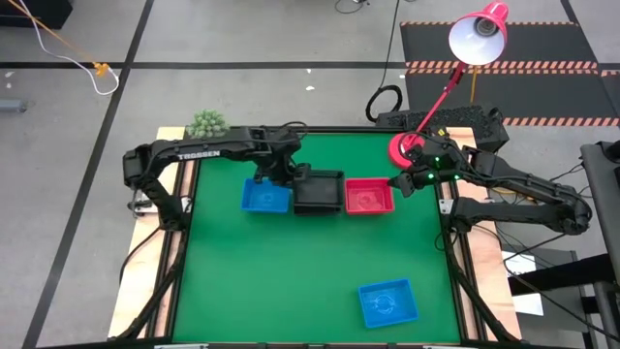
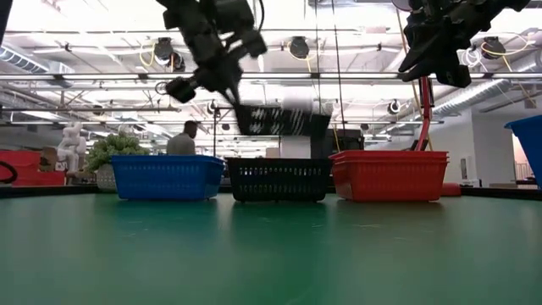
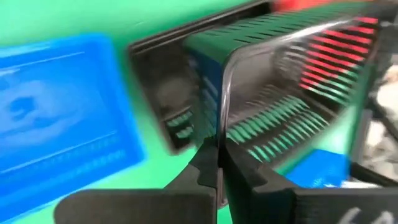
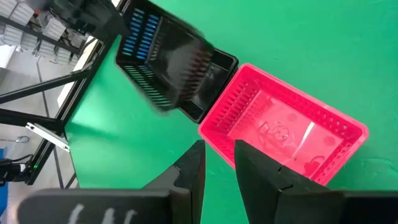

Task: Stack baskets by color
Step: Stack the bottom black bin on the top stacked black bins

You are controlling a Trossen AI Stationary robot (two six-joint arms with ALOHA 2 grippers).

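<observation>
My left gripper (image 1: 289, 176) is shut on a black basket (image 2: 279, 119), which hangs over a second black basket (image 2: 279, 180) standing on the green table. A blue basket (image 1: 265, 197) stands to that basket's left and a red basket (image 1: 369, 196) to its right, all three in a row. Another blue basket (image 1: 387, 302) lies alone near the front right. My right gripper (image 4: 217, 163) hovers by the red basket's right end, narrowly open, with nothing between its fingers. My left gripper pinches the held black basket's left end wall at its rim (image 3: 221, 127), one finger inside the basket and one outside. The fingers slant down from the table's left. The basket hangs tilted, clear of the black basket under it.
A red lamp base (image 1: 402, 150) stands just behind the red basket, with its lamp head (image 1: 478, 37) beyond the table's far right corner. A green plant (image 1: 205, 123) sits at the far left corner. The middle and the near left of the green table are bare.
</observation>
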